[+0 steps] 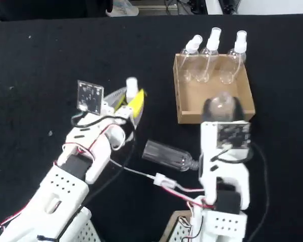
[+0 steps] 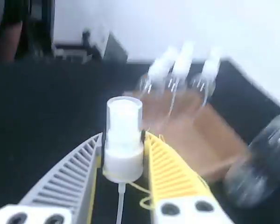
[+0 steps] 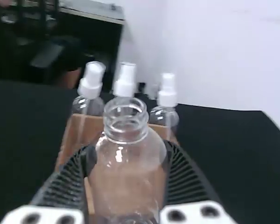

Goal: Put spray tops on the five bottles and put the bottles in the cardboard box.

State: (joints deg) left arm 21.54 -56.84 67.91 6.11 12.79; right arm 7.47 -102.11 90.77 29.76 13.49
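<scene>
My left gripper (image 1: 132,97) (image 2: 123,144) is shut on a white spray top (image 1: 132,86) (image 2: 123,142), held upright left of the cardboard box (image 1: 192,103) with its thin tube hanging down. My right gripper (image 1: 222,108) (image 3: 127,156) is shut on a clear open-necked bottle (image 1: 222,105) (image 3: 127,158) at the box's near edge. Three capped bottles (image 1: 212,55) (image 3: 123,91) stand along the far side of the box (image 3: 72,126); they also appear in the left wrist view as capped bottles (image 2: 179,70). Another open bottle (image 1: 169,155) lies on its side on the black table between the arms.
The black table (image 1: 40,55) stretches open to the left and behind the box. Red and white cables (image 1: 164,181) run along the right arm near the lying bottle. Dark furniture stands behind the table's far edge (image 3: 51,42).
</scene>
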